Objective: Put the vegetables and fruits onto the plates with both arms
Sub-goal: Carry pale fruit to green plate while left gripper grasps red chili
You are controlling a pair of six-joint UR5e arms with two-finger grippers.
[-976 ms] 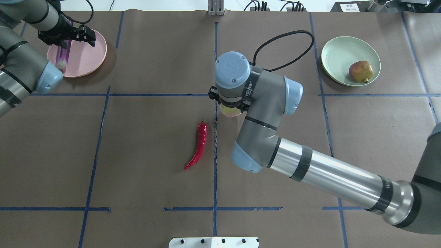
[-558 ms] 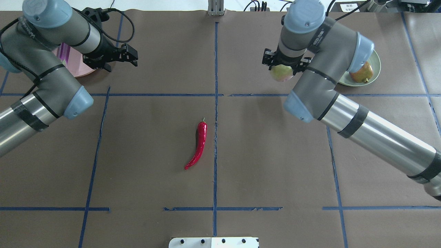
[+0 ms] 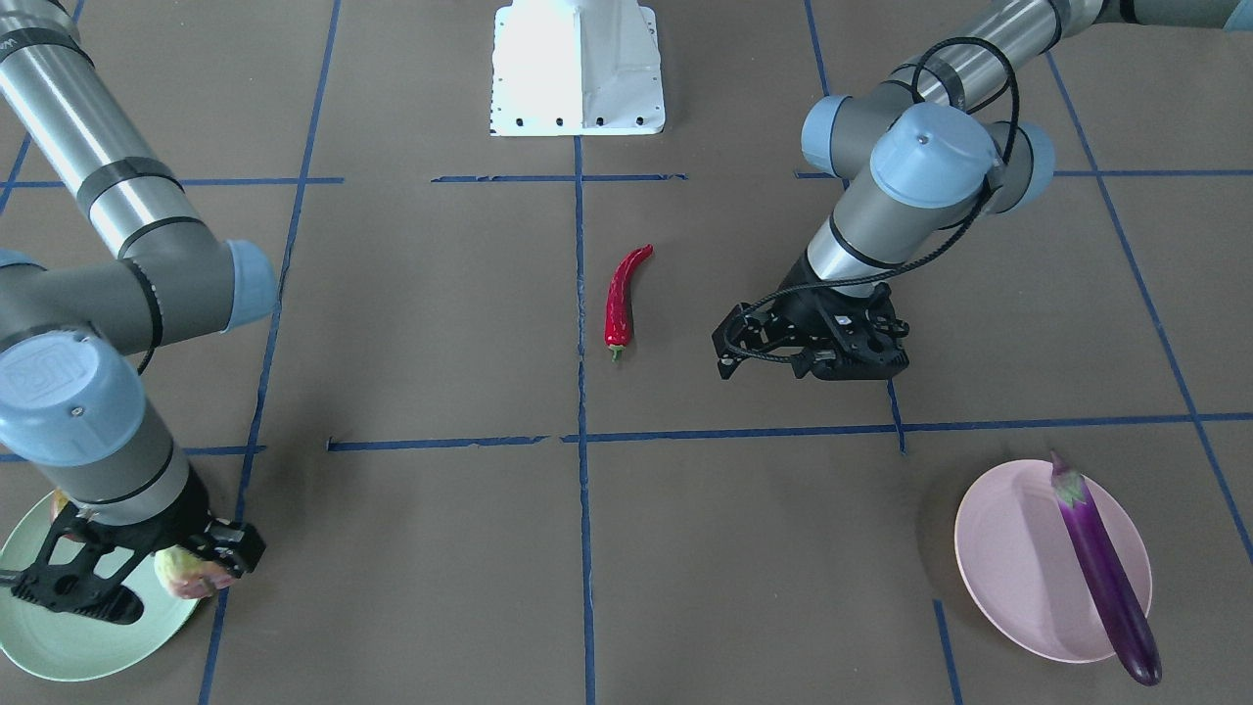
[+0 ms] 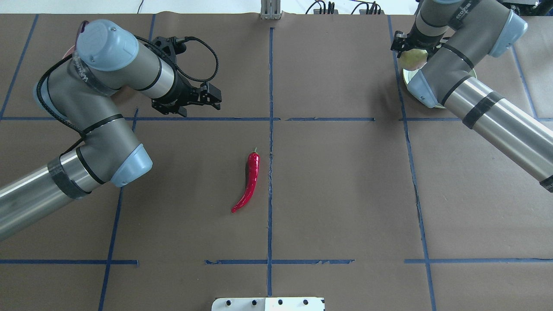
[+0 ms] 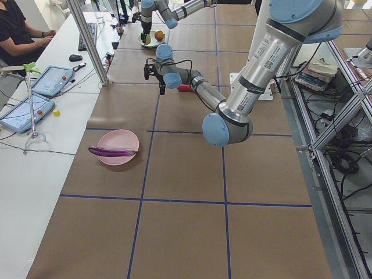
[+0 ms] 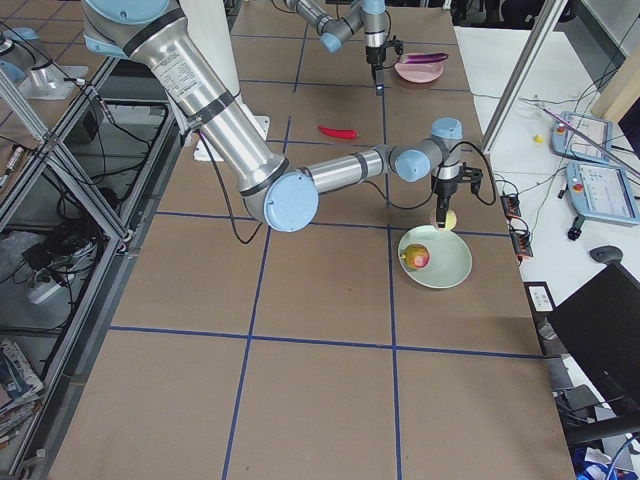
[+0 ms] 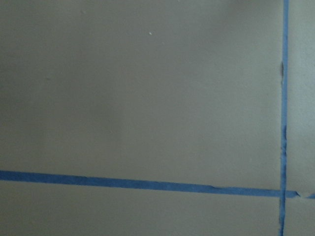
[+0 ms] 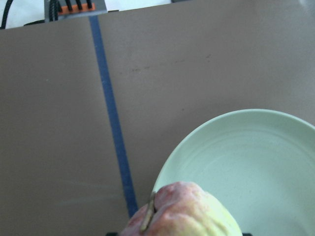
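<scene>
Right gripper (image 3: 147, 576): clamped shut on the pale yellow-green fruit (image 8: 187, 214), held in the air over the near rim of the green plate (image 8: 275, 147).
Left gripper (image 4: 212, 98): fingers spread wide, holding nothing and touching nothing, hanging low over the table.
Chili pepper (image 4: 249, 181): lay alone at mid-table; the left gripper was near it, on the robot's left and farther from the base.
Green plate: well apart from the chili pepper, on the robot's right; a pomegranate (image 6: 418, 259) sat on it.
Pink plate (image 3: 1018, 558): well apart from the chili pepper, on the robot's left.
Eggplant (image 3: 1101, 568): lay across the pink plate, its dark tip past the rim.
</scene>
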